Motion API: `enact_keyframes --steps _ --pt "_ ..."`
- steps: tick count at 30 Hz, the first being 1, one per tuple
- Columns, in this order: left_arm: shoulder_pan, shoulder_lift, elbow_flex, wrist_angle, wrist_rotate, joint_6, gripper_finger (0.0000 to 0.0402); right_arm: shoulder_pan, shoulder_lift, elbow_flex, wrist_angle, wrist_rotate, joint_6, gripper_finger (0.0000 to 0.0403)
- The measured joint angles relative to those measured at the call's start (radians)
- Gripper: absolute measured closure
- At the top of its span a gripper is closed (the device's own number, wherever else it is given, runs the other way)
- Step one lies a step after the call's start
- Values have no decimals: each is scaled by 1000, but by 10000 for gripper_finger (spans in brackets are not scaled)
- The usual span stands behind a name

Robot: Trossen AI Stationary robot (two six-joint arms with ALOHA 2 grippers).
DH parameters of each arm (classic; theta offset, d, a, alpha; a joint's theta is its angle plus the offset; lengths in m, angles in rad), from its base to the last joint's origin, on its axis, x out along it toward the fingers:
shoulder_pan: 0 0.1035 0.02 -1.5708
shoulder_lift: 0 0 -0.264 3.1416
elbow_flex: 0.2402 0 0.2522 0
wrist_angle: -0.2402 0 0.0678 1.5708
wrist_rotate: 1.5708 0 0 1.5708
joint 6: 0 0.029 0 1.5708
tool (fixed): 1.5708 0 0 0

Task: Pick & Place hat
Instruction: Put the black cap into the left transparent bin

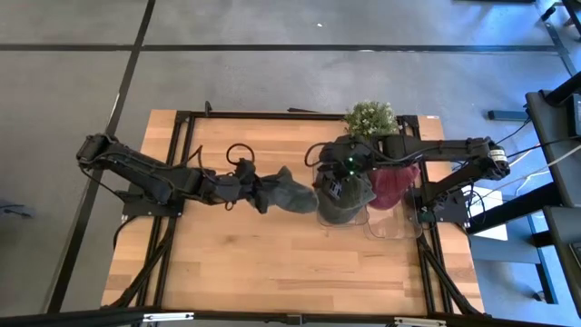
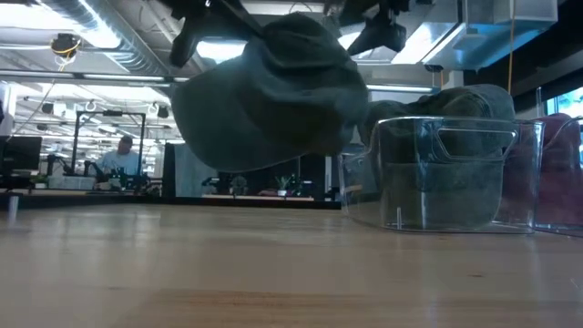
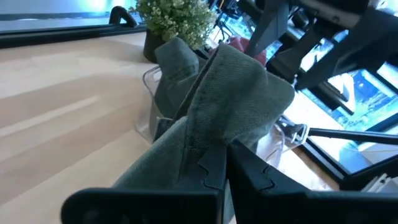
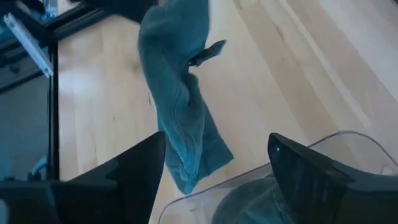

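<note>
One hat (image 1: 289,193) hangs clamped in the left gripper (image 1: 257,193), carried toward the bin (image 1: 340,218); right gripper (image 1: 333,186) moves open near the hat.

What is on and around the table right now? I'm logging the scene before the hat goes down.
Grey-green hat: one, held above the table's middle by the left gripper, clear of the wood in the low view.
Second grey-green hat: one, inside the nearer clear bin.
Dark red hat: one, in the next clear bin.
Clear bins: two, side by side at the table's right.
Potted plant: one, green with pale flowers, at the table's far edge.
Wooden table: one, light brown.
Person: one, seated in the room behind.
Left gripper: shut on the hat.
Right gripper: open, over the nearer bin.
</note>
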Motion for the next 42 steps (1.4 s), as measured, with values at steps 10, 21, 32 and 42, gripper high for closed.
enact_keyframes --steps 10,21,32,42 --pt "0 -2 1 137 0 82 398 103 0 0 -31 8 -66 119" --pt "-1 -2 1 184 -20 121 398 139 0 0 -8 81 -42 185" --pt "-1 -40 1 190 -45 161 398 139 -1 0 -30 81 -30 279" --pt "-1 -60 1 181 -46 183 398 139 -1 0 67 100 -52 287"
